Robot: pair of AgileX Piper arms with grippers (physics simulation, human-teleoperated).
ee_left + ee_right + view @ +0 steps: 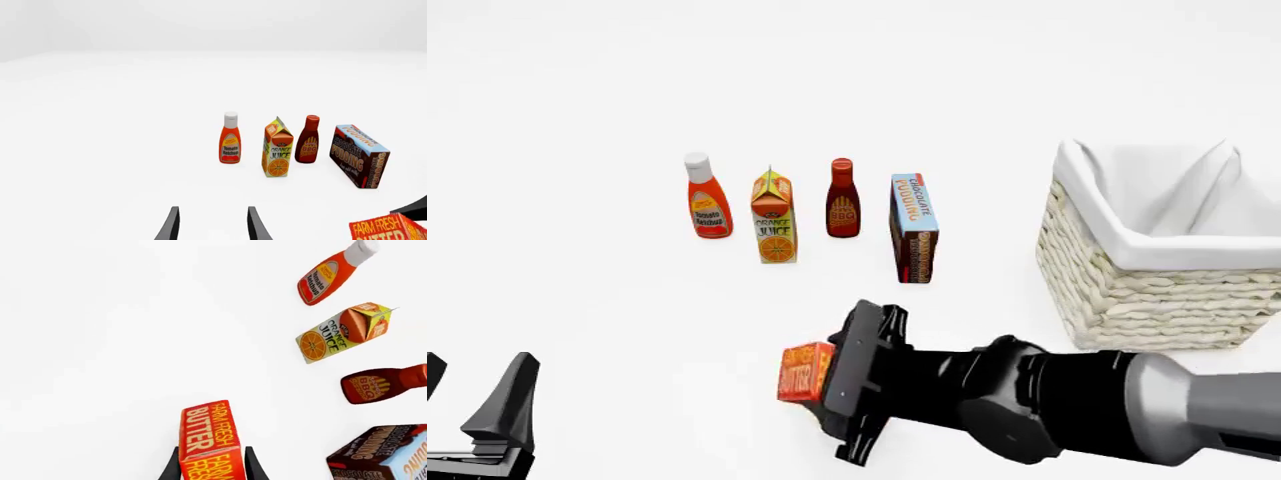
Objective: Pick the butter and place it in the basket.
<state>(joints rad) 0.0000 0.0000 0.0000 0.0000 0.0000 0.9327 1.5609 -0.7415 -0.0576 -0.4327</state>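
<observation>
The butter (805,370) is a small red-orange box with yellow lettering, held in my right gripper (825,378), which is shut on it at the front middle of the table. In the right wrist view the butter (205,437) sits between the two dark fingers (175,466). The basket (1134,290), cream wicker with a white liner, stands to the right, well apart from the butter. My left gripper (474,392) is open at the front left with nothing in it; its wrist view shows the gripper (212,226) and a corner of the butter (385,230).
A row of groceries stands behind the butter: a ketchup bottle (706,200), an orange juice carton (774,215), a BBQ sauce bottle (842,200) and a chocolate pudding box (914,228). The right arm (1068,400) stretches across the front right, below the basket.
</observation>
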